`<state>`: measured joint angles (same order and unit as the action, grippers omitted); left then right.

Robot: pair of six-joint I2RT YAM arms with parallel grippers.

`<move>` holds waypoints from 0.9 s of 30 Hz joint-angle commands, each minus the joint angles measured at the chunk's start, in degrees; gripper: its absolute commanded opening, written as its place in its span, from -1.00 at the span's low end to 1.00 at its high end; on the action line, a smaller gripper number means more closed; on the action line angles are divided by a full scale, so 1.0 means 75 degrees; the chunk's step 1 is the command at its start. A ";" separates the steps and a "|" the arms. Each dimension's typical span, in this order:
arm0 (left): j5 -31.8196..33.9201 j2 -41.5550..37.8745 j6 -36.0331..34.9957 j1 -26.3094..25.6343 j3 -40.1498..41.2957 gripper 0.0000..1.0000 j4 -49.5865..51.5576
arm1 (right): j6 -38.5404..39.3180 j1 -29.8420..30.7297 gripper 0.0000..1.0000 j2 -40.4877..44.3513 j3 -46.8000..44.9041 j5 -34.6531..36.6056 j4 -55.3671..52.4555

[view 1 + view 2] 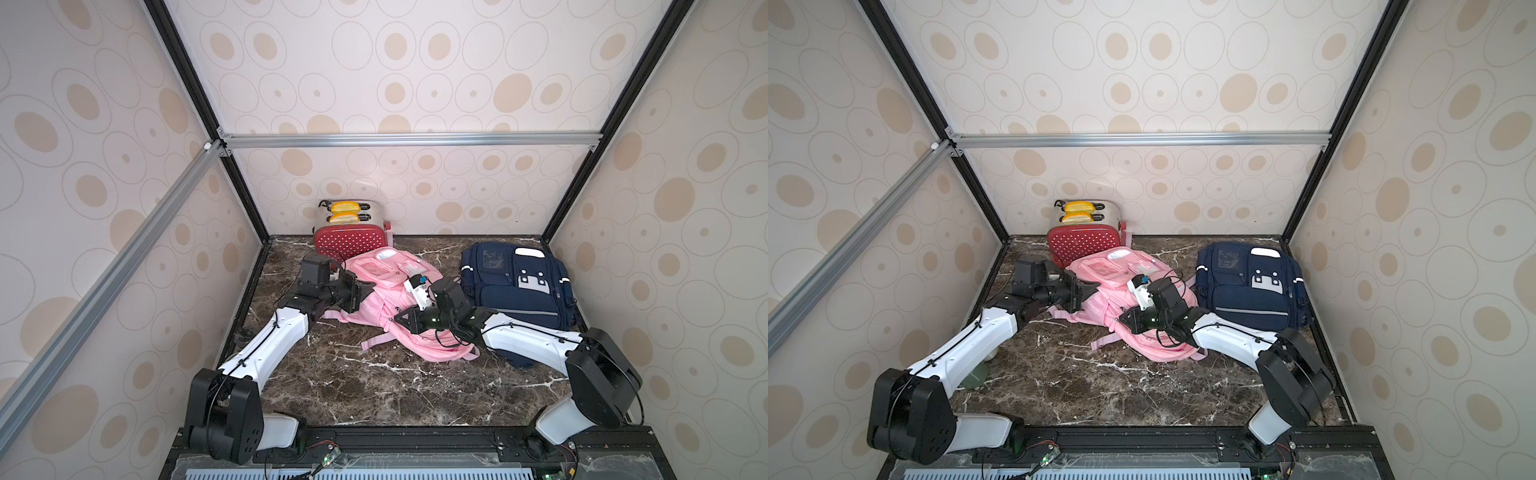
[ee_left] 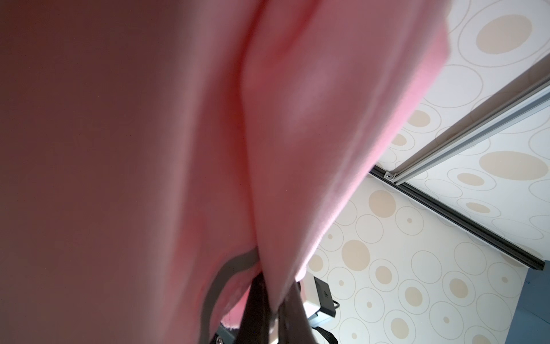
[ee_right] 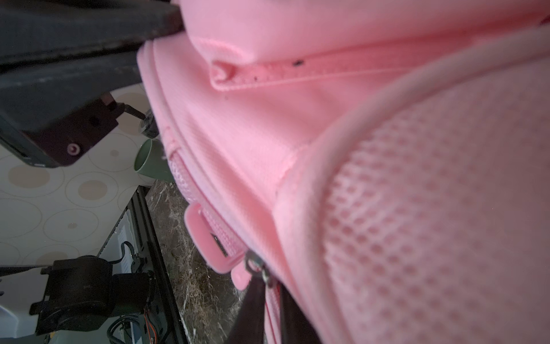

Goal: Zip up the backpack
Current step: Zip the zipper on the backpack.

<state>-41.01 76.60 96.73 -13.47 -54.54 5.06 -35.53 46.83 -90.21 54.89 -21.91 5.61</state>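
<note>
Marble worktop (image 1: 374, 386): we pinch backpack (image 1: 378, 313) fabric in the left jaws for tension; right jaws are closing on its pull (image 3: 256, 267).

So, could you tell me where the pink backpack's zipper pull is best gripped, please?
Probably pinch the flat pink pull tab across its broad faces, approaching from over the marble table, where it sticks out free of the pink backpack. The metal ring beside it looks too small to hold securely.

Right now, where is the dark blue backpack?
In both top views the dark blue backpack lies at the far right corner of the table, just right of the pink backpack.
</note>
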 commanded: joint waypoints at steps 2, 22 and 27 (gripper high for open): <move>-0.0734 -0.0699 0.0322 0.0205 -0.0335 -1.00 -0.1208 | -0.0267 -0.0619 -1.00 -0.0428 -0.0071 0.1431 -0.0850; -0.0719 -0.0656 0.0409 0.0209 -0.0286 -1.00 -0.1281 | -0.0785 -0.0535 -0.18 -0.0754 0.0267 0.1437 -0.0478; -0.0732 -0.0720 0.0567 0.0213 -0.0205 -1.00 -0.1448 | -0.0699 -0.0539 -0.31 -0.0942 0.0415 0.1773 -0.0457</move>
<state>-40.51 76.60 98.00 -13.21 -53.60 2.70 -39.51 46.61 -93.21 58.35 -24.29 5.19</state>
